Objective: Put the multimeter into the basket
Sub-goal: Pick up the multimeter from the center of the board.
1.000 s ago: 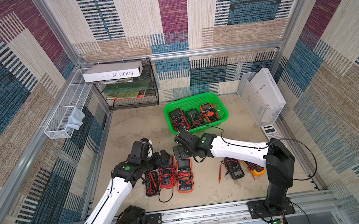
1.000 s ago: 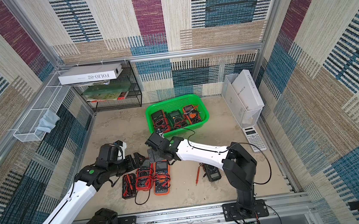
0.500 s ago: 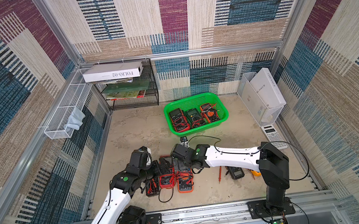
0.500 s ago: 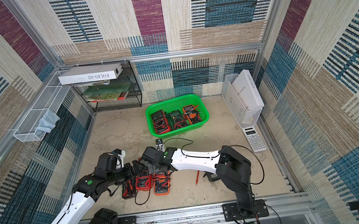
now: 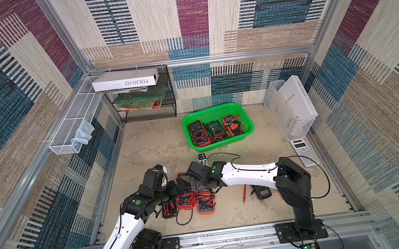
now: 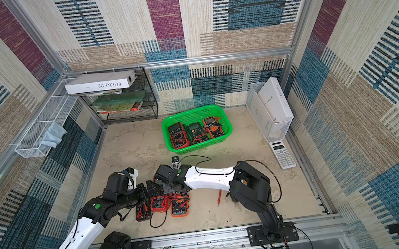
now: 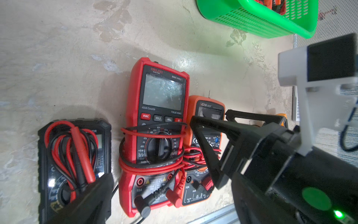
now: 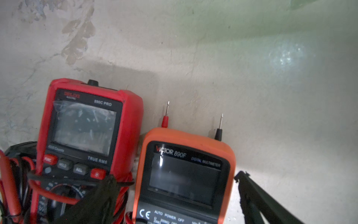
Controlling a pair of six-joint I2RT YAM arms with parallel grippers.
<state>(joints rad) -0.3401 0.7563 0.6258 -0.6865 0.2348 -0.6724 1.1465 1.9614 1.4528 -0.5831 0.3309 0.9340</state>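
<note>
Multimeters (image 5: 215,131), three of them, lie abreast in the basket (image 5: 223,144) in both top views, far of centre on the surface (image 5: 145,145). Left out, in a near row, sit the black multimeter (image 5: 169,207), red multimeter (image 5: 185,201) and orange multimeter (image 5: 205,203), side by side, leads wrapped round them. Farther right a dark meter (image 5: 262,192) shows partly under the right arm (image 5: 248,175), with a loose red probe (image 5: 244,193) beside it. Both arms reach low over the row; nothing is lifted. Left wrist view: one of the left fingers (image 7: 93,195) shows over the gap between the black and red cases. Its partner shows in front of the right arm, and this one stands so far off centre that I judge the pair spread and empty. Right wrist view: right fingers (image 8: 96,201) released wide, straddling the orange multimeter, one over the red one's leads, one over bare surface past the other flank, no pinch yet. Judgement: partly done, three in, at least four out, orange likely next.
</note>
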